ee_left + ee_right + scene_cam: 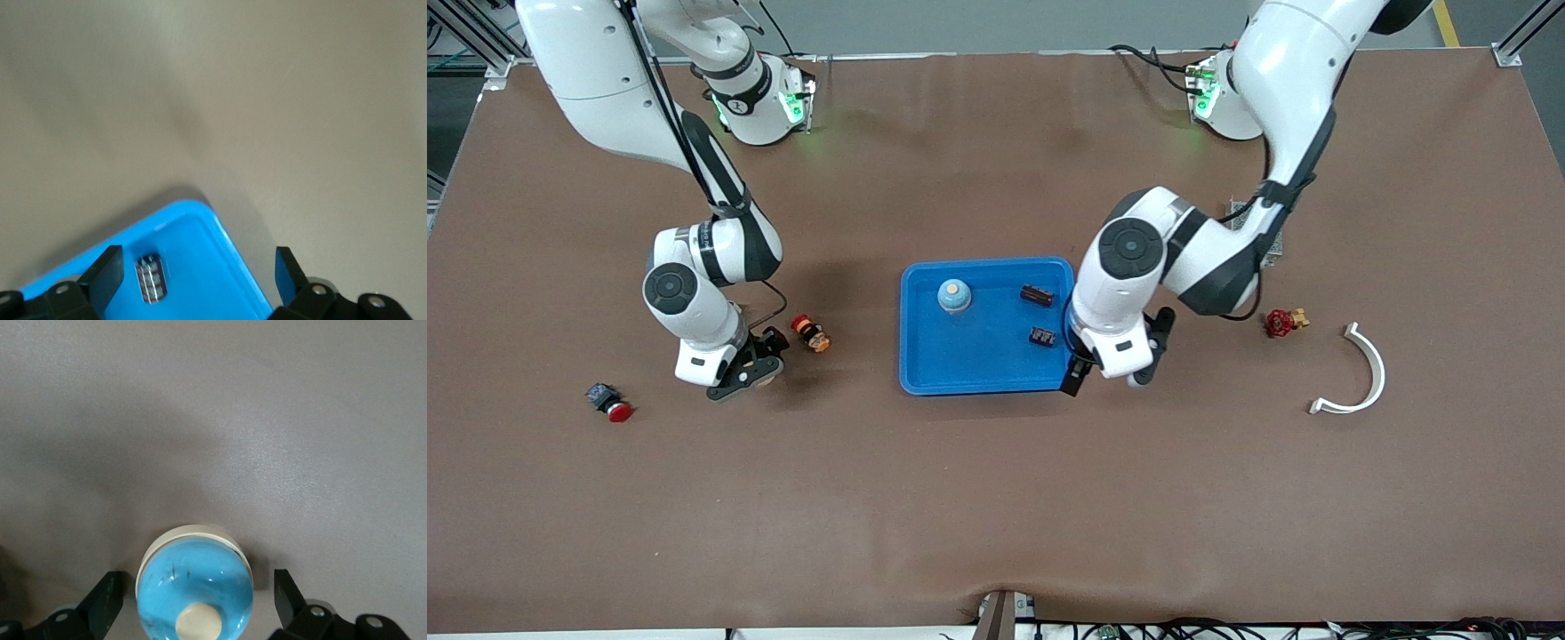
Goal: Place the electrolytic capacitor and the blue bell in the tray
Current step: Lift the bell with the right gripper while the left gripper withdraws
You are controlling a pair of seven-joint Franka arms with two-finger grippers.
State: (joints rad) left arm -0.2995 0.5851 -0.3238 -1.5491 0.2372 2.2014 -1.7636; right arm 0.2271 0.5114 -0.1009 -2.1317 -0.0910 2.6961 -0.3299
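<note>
The blue tray (978,360) lies mid-table. In it stand a blue bell (954,295) and two small dark parts, one (1036,294) farther from the front camera than the other. That nearer part is the electrolytic capacitor (1042,337), a dark striped cylinder (151,280) lying loose on the tray floor (200,267). My left gripper (1107,380) hangs open over the tray's corner (197,277), with the capacitor beside one finger. My right gripper (740,378) is open low over the mat. Its wrist view shows a blue bell (195,577) with a cream knob between the fingers (107,597), untouched.
A small red-and-yellow part (811,333) lies beside the right gripper. A red push button (610,403) sits toward the right arm's end. Toward the left arm's end are a red valve (1284,321), a white curved piece (1362,373) and a grey mesh box (1270,242) partly hidden by the arm.
</note>
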